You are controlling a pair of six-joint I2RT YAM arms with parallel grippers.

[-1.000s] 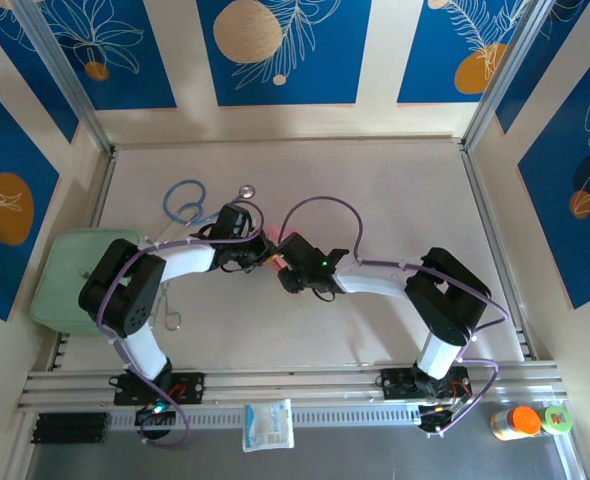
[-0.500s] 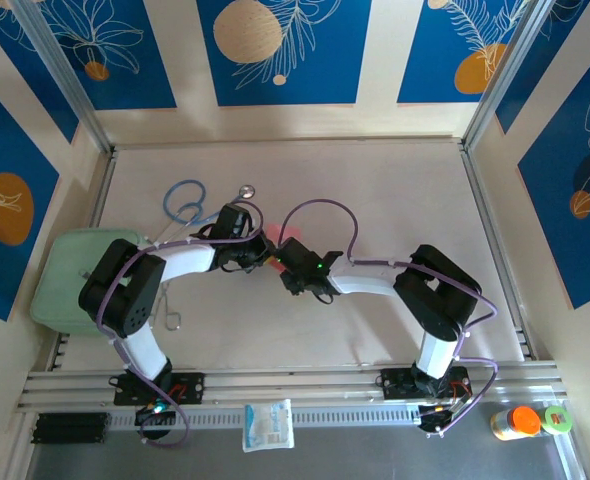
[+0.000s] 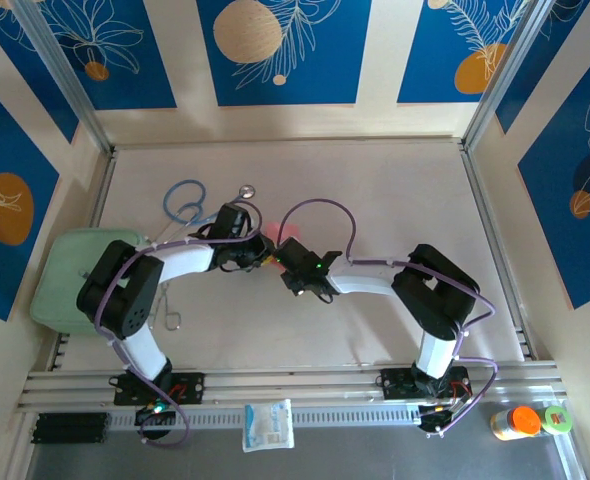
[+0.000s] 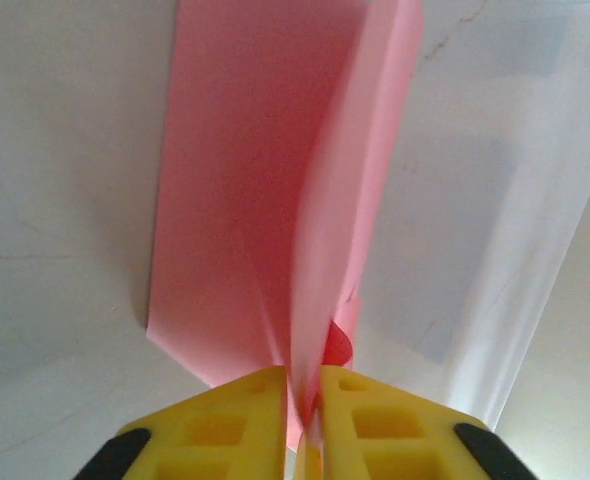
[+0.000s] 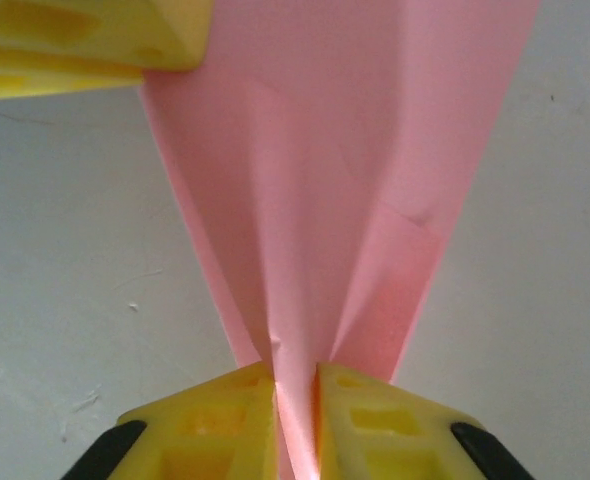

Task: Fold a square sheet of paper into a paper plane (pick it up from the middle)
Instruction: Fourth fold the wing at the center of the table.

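While gripping the pink sheet of paper at its raised centre fold, meeting nose to nose mid-way across the table: left end effector clenched on the fold, in from 9 o'clock; right end effector clenched on it too, in from 3 o'clock. Long axis of the sheet toward 12 o'clock from both. Equally near. Forearms low, elbows bent back toward 6 o'clock.

right hand nudged leftward toward left hand, jaws narrowed onto folded pink paper; right elbow shifted left
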